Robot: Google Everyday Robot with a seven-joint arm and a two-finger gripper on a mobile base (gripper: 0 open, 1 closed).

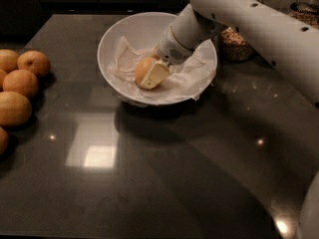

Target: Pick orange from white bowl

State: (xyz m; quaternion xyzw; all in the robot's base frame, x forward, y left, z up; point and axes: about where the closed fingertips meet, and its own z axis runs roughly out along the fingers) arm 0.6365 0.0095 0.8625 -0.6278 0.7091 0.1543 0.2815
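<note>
Gripper (150, 69) in white bowl (124, 29), far centre | against orange (141, 67) on paper lining (189, 76) | grip state: can't tell | loose oranges (22, 81) at L edge | grain jars (234, 41) far R

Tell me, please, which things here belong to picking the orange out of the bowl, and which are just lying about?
Belongs to the job:
- orange, lying on paper in the white bowl
- pincer, down in the bowl at that orange

Just lying about:
- loose oranges at the left edge of the table
- jar of grains to the right of the bowl
</note>
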